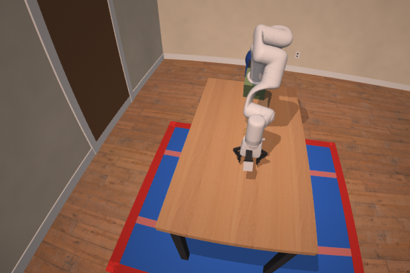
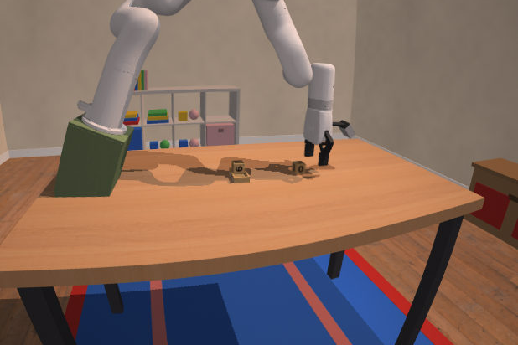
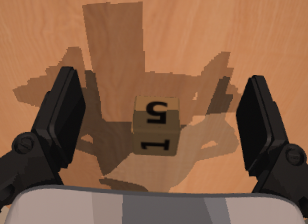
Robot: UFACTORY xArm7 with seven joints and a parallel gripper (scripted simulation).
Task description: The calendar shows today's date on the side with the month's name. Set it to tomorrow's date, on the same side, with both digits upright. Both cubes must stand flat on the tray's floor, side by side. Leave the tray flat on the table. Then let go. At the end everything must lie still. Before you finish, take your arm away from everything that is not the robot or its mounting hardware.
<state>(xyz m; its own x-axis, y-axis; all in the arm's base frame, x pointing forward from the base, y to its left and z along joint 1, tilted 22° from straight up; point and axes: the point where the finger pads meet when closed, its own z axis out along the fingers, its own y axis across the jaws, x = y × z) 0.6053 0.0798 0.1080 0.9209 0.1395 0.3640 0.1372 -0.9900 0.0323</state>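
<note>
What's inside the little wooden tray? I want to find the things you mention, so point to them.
One cube (image 2: 237, 167) showing a curly digit, 6 or 9, stands in the tray (image 2: 240, 179). The tray's front wall hides the bottom of the cube, and its back and underside can't be seen. The other cube (image 2: 298, 167) (image 3: 156, 127) is outside.

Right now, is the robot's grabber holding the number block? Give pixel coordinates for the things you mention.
The end effector (image 1: 249, 162) (image 2: 317, 157) (image 3: 162, 89) is open, holding nothing; the cube (image 2: 298, 167) (image 3: 156, 126) sits on the table (image 1: 232, 204) (image 2: 260, 216) (image 3: 260, 22).

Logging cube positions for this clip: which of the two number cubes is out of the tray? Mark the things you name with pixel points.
The cube showing 0 in the exterior view (image 2: 298, 167) (image 3: 156, 127); it sits directly on the table, whereas the other (image 2: 238, 167) is at the tray (image 2: 240, 179).
</note>
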